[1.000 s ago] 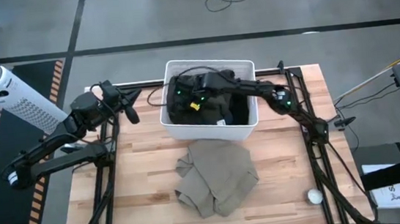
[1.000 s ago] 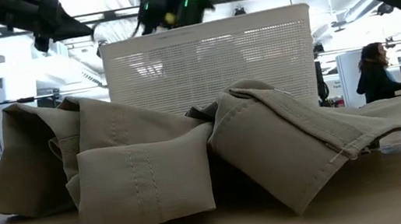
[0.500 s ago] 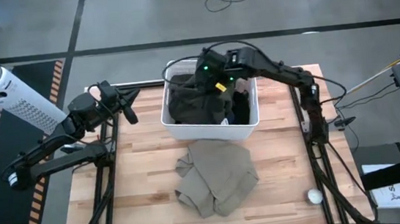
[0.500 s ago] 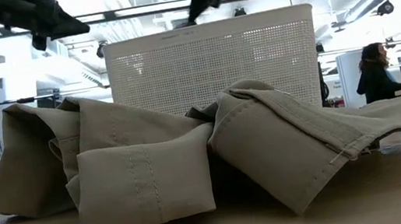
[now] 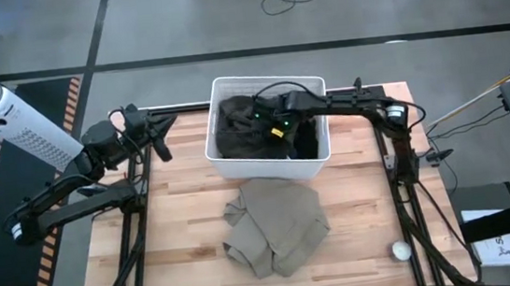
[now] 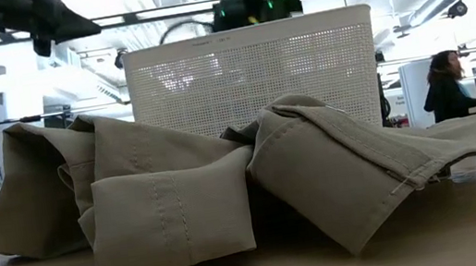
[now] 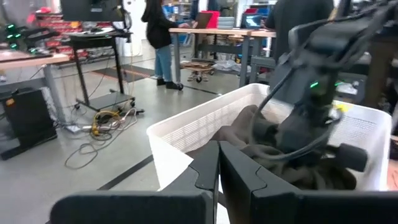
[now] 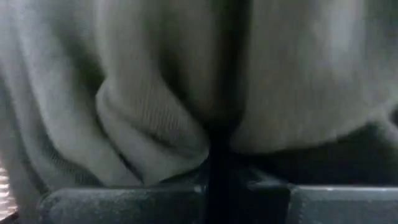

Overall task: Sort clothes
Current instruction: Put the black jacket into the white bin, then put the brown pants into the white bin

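Observation:
A white basket [image 5: 228,160] at the table's far middle holds dark clothes [image 5: 239,126]. My right gripper [image 5: 271,129] reaches down into it from the right and is shut in a dark olive-grey garment [image 8: 149,99], which fills the right wrist view. The left wrist view shows it among the clothes [image 7: 311,134]. An olive-khaki garment [image 5: 277,225] lies crumpled on the table in front of the basket, and it also shows in the low view [image 6: 229,199]. My left gripper [image 5: 159,141] waits shut and empty above the table's far left edge. My right gripper is shut on bunched folds of the olive-grey garment [image 8: 155,143], coming from above and the right into the basket. The cloth bulges on both sides and hides the fingertips, so I cannot tell which part or how many layers. The garment rests on the other clothes.
A small white ball [image 5: 401,251] lies near the table's front right corner. A white perforated cylinder [image 5: 19,123] stands off the table at the far left. A person [image 6: 446,85] stands far behind the table. Bare wood lies left and right of the khaki garment.
My right gripper rose out of the clothes toward the basket's far rim, then came back down into the basket's middle among the dark clothes. The khaki garment on the table has stayed where it was.

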